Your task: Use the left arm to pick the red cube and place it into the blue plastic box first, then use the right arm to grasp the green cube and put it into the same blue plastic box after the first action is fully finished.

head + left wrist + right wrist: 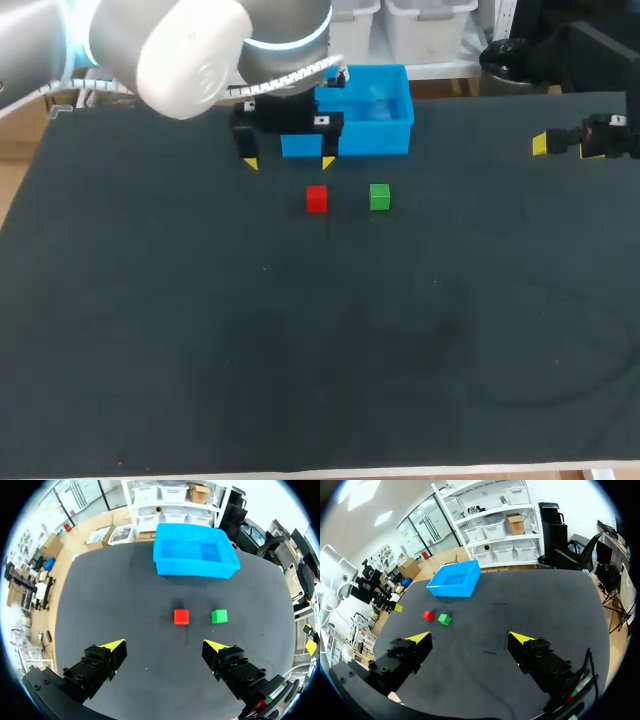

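Upper centre of the head view: red cube (317,199) sits on the dark table (200,350), untouched. Green cube (379,196) is just to its right, with a small gap between them. Blue plastic box (375,141) is behind both, toward the top of the frame, apart from the cubes; nothing shows inside it.

Left gripper (289,163) hangs at the box's front wall, just up-left of the red cube. Its fingers point down and are spread wide, gripping nothing. The left arm comes in from the upper left, and its big white joint covers that corner and part of the box.

In the left wrist view the red cube (181,616) lies ahead of the open left gripper (165,645), roughly on the line between the fingers. The green cube (219,616) is beside it, ahead of the other finger, and the box (195,569) is further ahead.

Right gripper (565,147) is at the upper right edge of the head view, well apart from the cubes and box. Its arm barely enters the frame.

In the right wrist view its fingers stand wide apart, with only bare table between them. Both cubes and the box lie far ahead of it, off to one side.
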